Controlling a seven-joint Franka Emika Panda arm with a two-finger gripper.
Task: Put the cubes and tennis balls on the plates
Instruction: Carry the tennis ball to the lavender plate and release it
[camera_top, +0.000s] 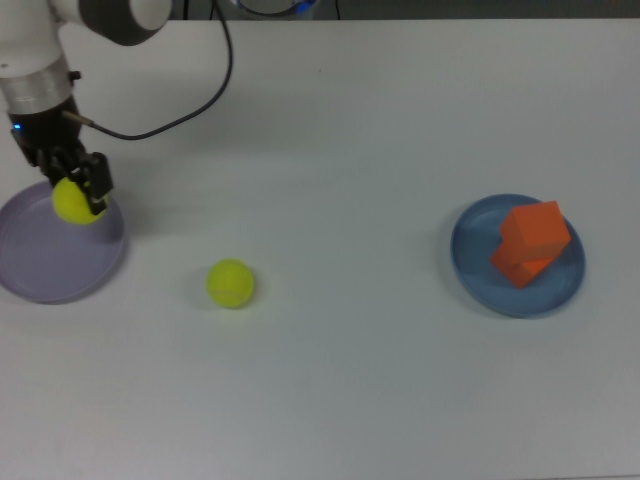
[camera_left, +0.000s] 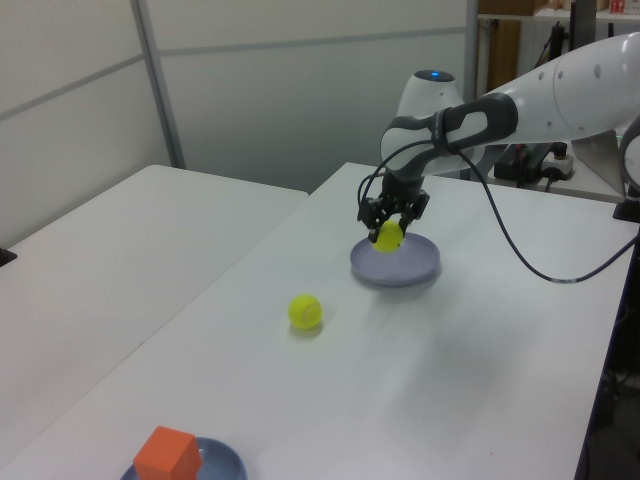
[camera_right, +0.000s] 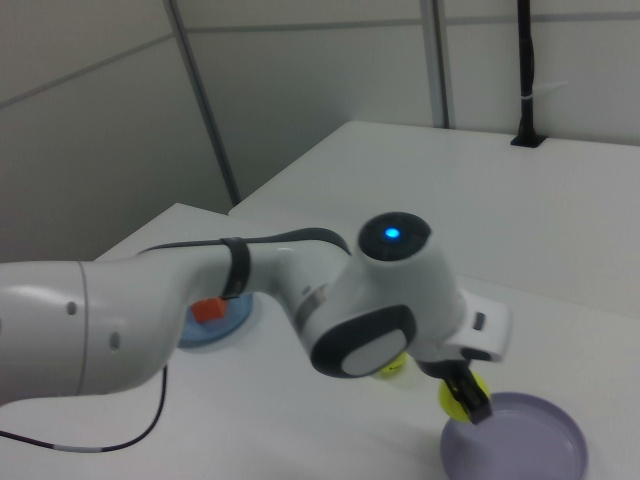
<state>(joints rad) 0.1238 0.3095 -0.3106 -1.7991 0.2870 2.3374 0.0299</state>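
In the top view, at 9 o'clock, the gripper (camera_top: 72, 190) clamps 1 tennis ball (camera_top: 72, 201) between its dark fingers (camera_top: 97, 177). The held ball hangs over the upper right part of the lavender plate (camera_top: 40, 268); the left view shows it raised above the plate's surface, not resting on it. A black cable (camera_top: 190, 110) trails from the wrist toward 12 o'clock. Toward 4 o'clock from the gripper, well apart from it, the second tennis ball (camera_top: 231, 283) lies loose on the white table (camera_top: 340, 130). At 3 o'clock, far from the gripper, the blue plate (camera_top: 477, 270) carries 2 orange cubes (camera_top: 533, 243), 1 stacked tilted on the other.
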